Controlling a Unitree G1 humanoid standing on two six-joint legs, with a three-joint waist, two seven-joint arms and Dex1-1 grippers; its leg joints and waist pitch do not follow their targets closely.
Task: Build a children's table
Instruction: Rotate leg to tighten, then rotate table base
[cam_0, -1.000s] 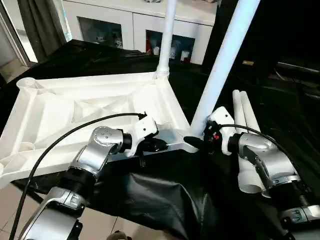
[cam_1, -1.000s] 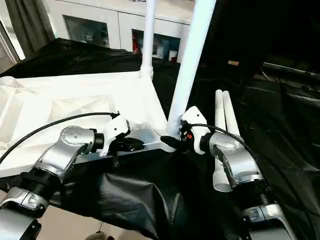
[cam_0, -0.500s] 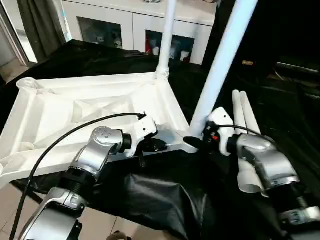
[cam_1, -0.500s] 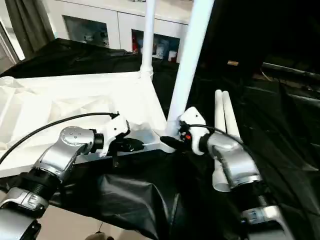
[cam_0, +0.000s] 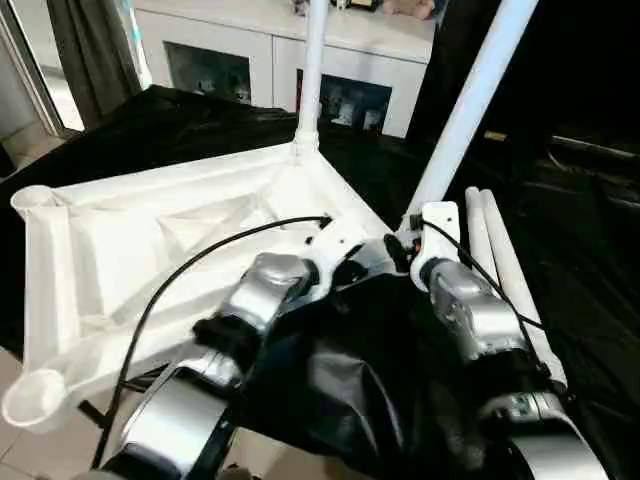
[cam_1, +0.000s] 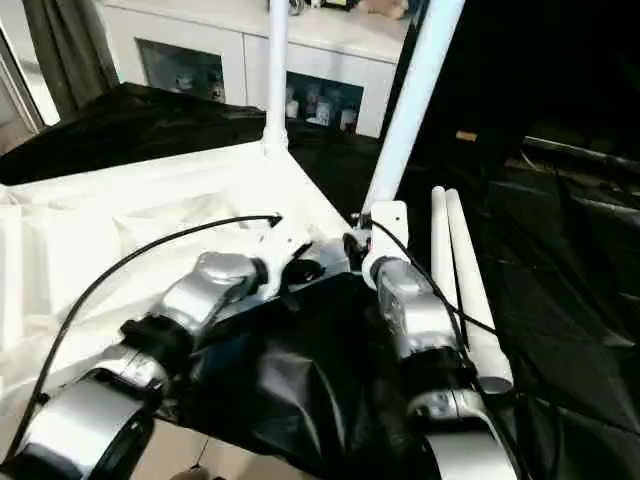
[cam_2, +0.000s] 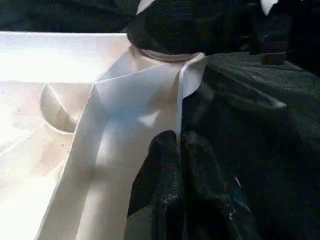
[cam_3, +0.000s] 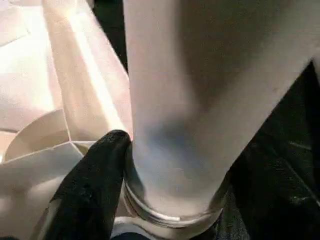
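The white table top (cam_0: 120, 250) lies ribbed side up on the black-draped surface. One white leg (cam_0: 312, 80) stands in its far corner socket. A second leg (cam_0: 465, 110) rises tilted from the near right corner socket. My right gripper (cam_0: 400, 250) is shut on that leg's base, and one black finger (cam_3: 97, 175) presses against the tube just above the socket ring. My left gripper (cam_0: 350, 272) is shut on the top's thin rim (cam_2: 178, 110) right beside that corner, a finger on each side. Two loose legs (cam_0: 505, 270) lie side by side to the right.
Two open corner sockets (cam_0: 30, 198) (cam_0: 30, 395) sit at the left end of the top, which overhangs the surface's front edge. A white cabinet (cam_0: 250, 60) with glass doors stands behind, and a dark curtain (cam_0: 90, 50) hangs at the far left.
The table top has shifted and turned, so its left end is nearer the front. Both grippers stay at the near right corner; the right wrist has turned around the leg's base.
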